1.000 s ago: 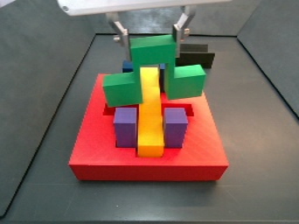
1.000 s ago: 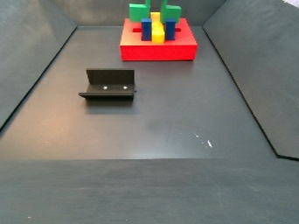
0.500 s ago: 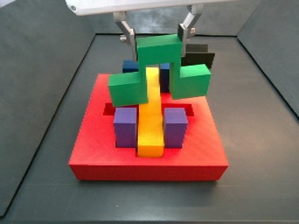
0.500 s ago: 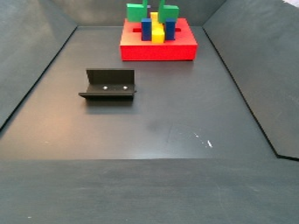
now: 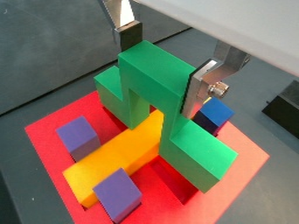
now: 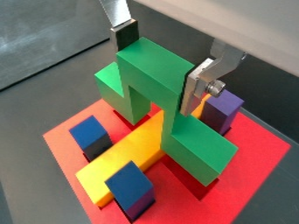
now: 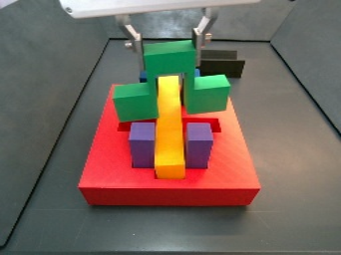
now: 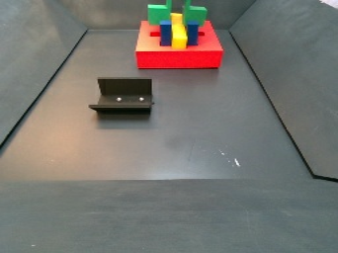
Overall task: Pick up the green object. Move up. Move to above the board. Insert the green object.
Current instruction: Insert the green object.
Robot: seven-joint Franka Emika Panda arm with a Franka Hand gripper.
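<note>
And we see the gripper [image 5: 166,59] above the board [image 5: 251,162], its silver fingers [image 6: 201,86] clamped on the top bar of the green object [image 5: 158,101]. In both wrist views the green object [image 6: 158,96] straddles the yellow bar [image 6: 126,156], legs pointing down over the red board [image 6: 263,166]. In a side view the green object [image 7: 170,82] hangs over the board's [image 7: 167,184] far half, behind the purple blocks [image 7: 144,142]. The fixture [image 8: 123,96] stands well apart on the floor.
</note>
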